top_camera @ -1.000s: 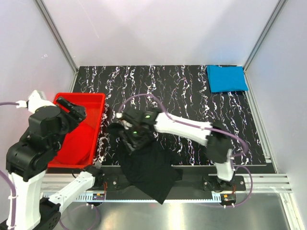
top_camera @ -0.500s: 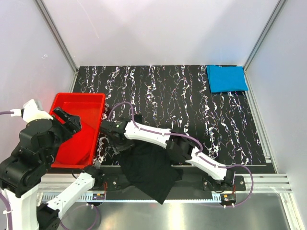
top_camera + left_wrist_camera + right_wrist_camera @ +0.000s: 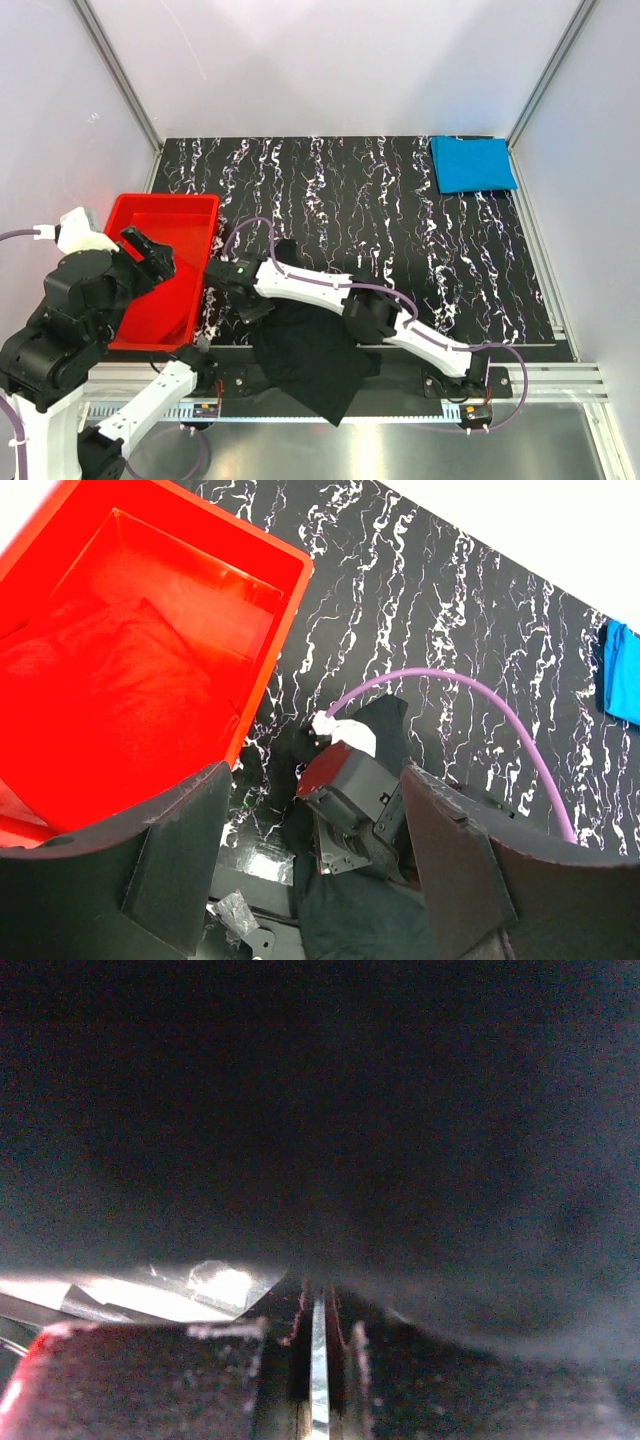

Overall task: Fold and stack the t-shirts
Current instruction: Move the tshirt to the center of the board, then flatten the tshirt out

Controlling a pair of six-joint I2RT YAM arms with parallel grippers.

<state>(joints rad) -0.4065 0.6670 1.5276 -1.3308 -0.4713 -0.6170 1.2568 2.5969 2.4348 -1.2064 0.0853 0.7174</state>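
Since a second before, the right arm had dropped from its raised bend and stretched out low across the table [image 3: 400, 190], putting the right gripper [image 3: 243, 300] at the far left corner of the black t-shirt [image 3: 310, 350] — which lay crumpled, spilling over the near edge. Its fingers [image 3: 150, 1385] stood drawn together to a thin slit with black cloth against them; whether any was pinched could not be told. The left gripper [image 3: 150, 255] hung spread wide and empty over the red tub [image 3: 165, 200], where the red t-shirt [image 3: 100, 680] lay. The blue t-shirt [image 3: 472, 163] sat folded in the far right corner.
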